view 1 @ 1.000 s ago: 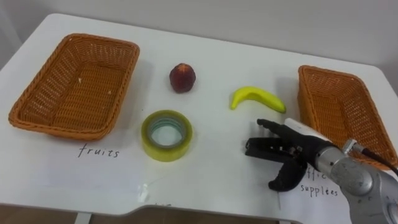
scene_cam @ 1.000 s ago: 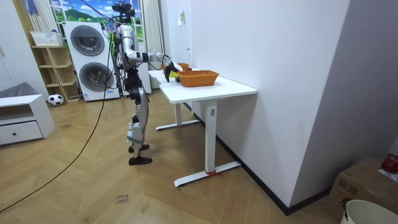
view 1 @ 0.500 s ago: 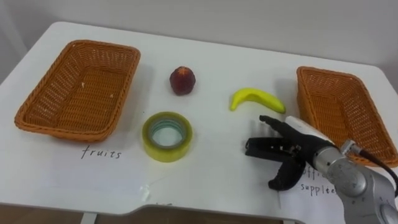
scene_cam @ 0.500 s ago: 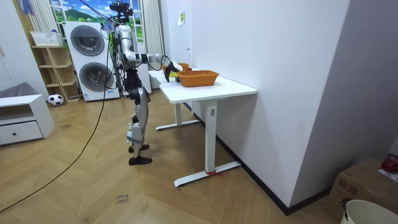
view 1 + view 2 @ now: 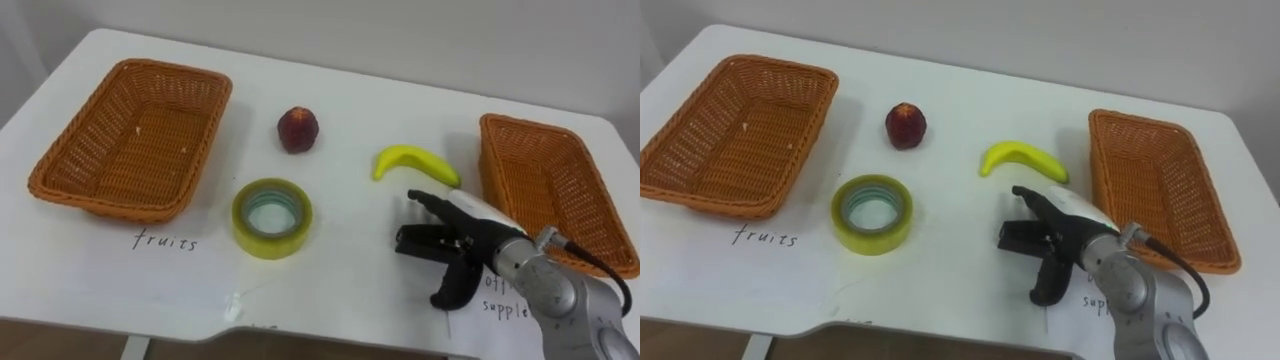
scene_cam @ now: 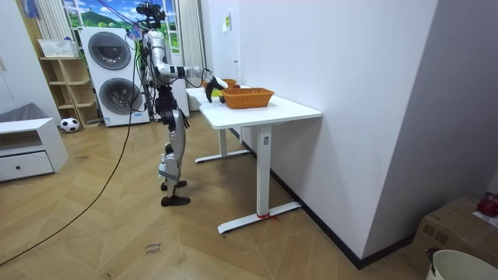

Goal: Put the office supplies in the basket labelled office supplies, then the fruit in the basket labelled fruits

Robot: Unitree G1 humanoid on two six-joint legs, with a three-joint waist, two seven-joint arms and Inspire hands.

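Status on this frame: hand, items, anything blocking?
Right hand open, empty, at black stapler-like object on table. Banana, red fruit, tape roll on table, none in fruits basket or supplies basket. Nothing blocking.

Two woven baskets are counted on the surface: the left basket (image 5: pixel 60 172) and the right basket (image 5: pixel 548 192). Two pieces of fruit are seen: one banana (image 5: pixel 415 162) and one red fruit (image 5: pixel 298 129). One roll of tape (image 5: pixel 272 241) is found. Two handwritten labels are noted, the fruits label (image 5: pixel 166 240) and the supplies label (image 5: pixel 506 305). One hand, the right hand (image 5: pixel 462 236), is seen.
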